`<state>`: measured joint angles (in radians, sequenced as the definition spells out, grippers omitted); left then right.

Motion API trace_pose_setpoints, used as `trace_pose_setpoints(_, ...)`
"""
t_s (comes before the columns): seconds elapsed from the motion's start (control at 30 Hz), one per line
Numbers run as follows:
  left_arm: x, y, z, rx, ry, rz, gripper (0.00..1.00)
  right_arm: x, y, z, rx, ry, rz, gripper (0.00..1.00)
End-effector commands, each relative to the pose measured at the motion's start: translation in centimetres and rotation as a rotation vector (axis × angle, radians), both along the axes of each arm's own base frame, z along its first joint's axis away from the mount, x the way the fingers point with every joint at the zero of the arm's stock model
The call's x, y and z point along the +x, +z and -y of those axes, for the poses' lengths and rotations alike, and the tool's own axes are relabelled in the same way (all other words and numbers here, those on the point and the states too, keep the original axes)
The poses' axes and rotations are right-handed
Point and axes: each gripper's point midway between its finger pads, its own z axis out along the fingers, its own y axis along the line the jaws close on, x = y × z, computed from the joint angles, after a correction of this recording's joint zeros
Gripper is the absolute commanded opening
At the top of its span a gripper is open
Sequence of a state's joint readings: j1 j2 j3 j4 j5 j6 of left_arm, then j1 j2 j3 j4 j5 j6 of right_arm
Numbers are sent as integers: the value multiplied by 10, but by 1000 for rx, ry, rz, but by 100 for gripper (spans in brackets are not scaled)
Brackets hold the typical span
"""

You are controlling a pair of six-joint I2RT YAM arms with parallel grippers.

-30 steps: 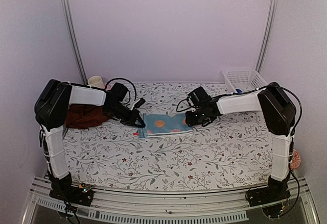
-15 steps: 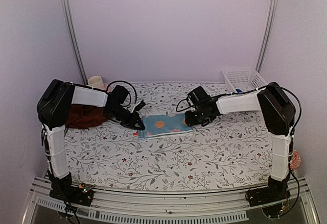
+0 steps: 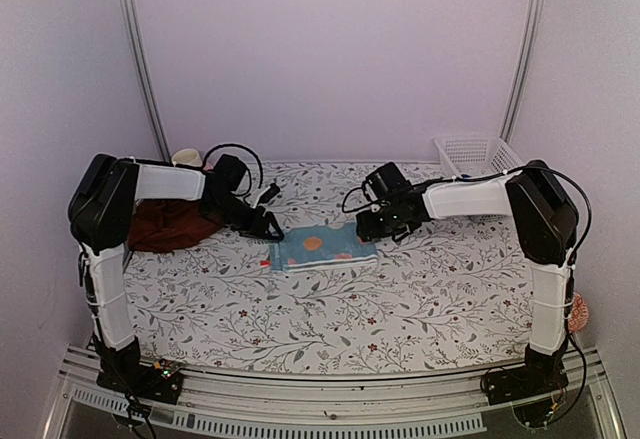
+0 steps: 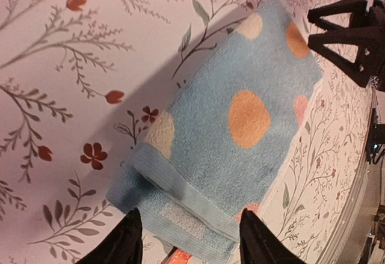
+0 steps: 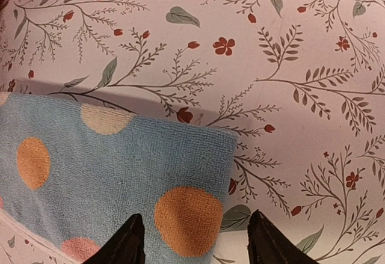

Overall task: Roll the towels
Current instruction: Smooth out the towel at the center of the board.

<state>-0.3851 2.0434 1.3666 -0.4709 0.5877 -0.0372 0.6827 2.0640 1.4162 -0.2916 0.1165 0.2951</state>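
left wrist: left end effector (image 4: 191, 243) wide, holding nothing; blue towel (image 4: 240, 113) just ahead. right end effector (image 5: 194, 243) wide too, over its corner. judged soft, light, floppy: pinch the edge corners.

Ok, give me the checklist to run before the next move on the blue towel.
1. Left gripper jaws apart, nothing held: ok.
2. Right gripper jaws apart, nothing held: ok.
3. Light-blue towel lying folded flat on the table cover, one gripper over each end: ok.
4. Light-blue towel rolled: not ok, no roll begun.
5. Maroon towel rolled: not ok, it lies bunched at the left.
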Motion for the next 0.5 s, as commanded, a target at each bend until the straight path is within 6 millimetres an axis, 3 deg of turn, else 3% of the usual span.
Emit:
trace_pose_setpoints(0.0, 32, 59, 7, -57, -31, 208, 53, 8, 34, -18, 95, 27, 47, 51)
trace_pose_setpoints(0.1, 32, 62, 15, -96, -57, 216, 39, 14, 42, -26, 162, 39, 52, 32)
trace_pose_setpoints(0.2, 28, 54, 23, -121, -84, 196, 21, 22, 46, -29, 209, 40, 49, 22)
trace_pose_setpoints(0.3, 24, 41, 31, -117, -104, 172, 16, 32, 45, -32, 226, 32, 51, 20)
trace_pose_setpoints(0.47, 31, 13, 27, -37, -70, 162, 11, 44, 34, -34, 220, 11, 48, 20)
